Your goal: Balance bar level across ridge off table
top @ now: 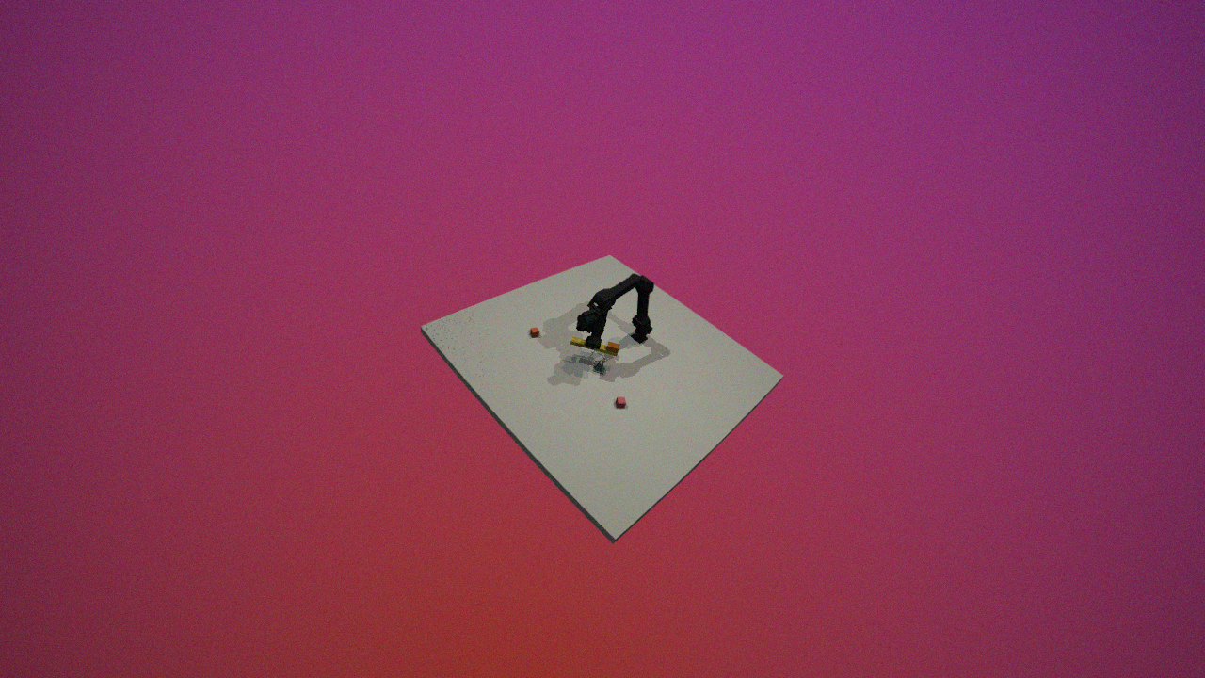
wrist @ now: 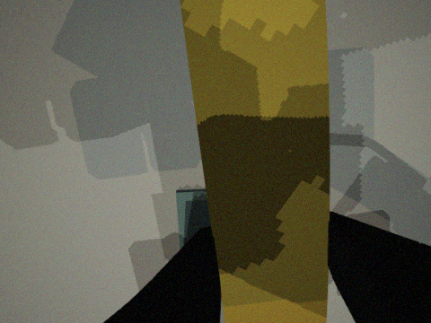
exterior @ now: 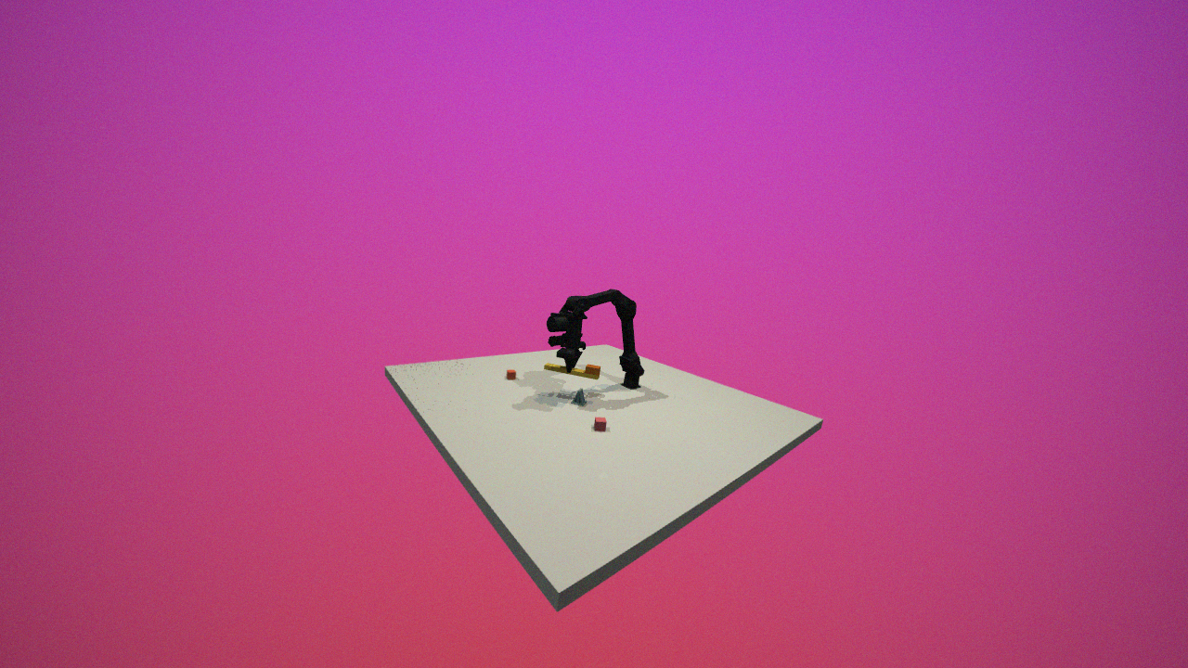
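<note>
The yellow bar (top: pixel 576 341) (exterior: pixel 553 366) (wrist: pixel 269 157) is held in the air, with an orange block (top: pixel 613 347) (exterior: pixel 593 368) on its end nearer the arm's base. My gripper (top: pixel 593 346) (exterior: pixel 570 369) (wrist: pixel 267 233) is shut on the bar between its two ends. The small teal ridge (top: pixel 599 367) (exterior: pixel 579 397) stands on the table below the bar, in the arm's shadow. In the wrist view the ridge (wrist: pixel 181 211) shows partly at the bar's left edge, and the rest is hidden by the bar and the left finger. Clear height separates bar and ridge in the exterior view.
A small orange-red cube (top: pixel 534 331) (exterior: pixel 510 374) lies on the table (top: pixel 615 472) (exterior: pixel 581 515) to the left of the bar. A pinkish-red cube (top: pixel 620 402) (exterior: pixel 600 424) lies in front of the ridge. The arm's base stands behind and to the right.
</note>
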{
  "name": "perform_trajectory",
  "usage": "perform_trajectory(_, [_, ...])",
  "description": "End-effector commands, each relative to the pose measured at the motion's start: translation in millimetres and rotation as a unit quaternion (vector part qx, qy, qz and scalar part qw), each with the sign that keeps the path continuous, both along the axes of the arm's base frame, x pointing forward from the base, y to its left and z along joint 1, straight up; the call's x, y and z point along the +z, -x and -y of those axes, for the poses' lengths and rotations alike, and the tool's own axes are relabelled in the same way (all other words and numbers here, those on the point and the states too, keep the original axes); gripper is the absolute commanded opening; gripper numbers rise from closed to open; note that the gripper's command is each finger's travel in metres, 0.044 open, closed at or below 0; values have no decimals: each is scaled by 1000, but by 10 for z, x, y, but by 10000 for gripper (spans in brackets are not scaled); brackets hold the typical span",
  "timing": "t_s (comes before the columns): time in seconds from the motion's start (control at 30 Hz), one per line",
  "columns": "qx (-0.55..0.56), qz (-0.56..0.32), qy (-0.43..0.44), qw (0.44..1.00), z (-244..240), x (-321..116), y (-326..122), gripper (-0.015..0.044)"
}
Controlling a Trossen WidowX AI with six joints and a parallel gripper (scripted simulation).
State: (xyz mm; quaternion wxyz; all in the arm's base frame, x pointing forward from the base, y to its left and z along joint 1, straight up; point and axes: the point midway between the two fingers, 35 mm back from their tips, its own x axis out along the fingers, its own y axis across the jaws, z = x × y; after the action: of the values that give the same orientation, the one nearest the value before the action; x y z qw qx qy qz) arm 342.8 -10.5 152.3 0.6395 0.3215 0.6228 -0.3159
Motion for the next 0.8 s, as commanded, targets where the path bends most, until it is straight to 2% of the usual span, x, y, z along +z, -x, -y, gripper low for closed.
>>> perform_trajectory(0.0, [-23,2,-3,1000,-165,15,-35,0])
perform_trajectory(0.17, [-44,2,-4,999,-314,14,-40,0])
perform_trajectory(0.77, [-44,2,-4,999,-325,-236,-50,0])
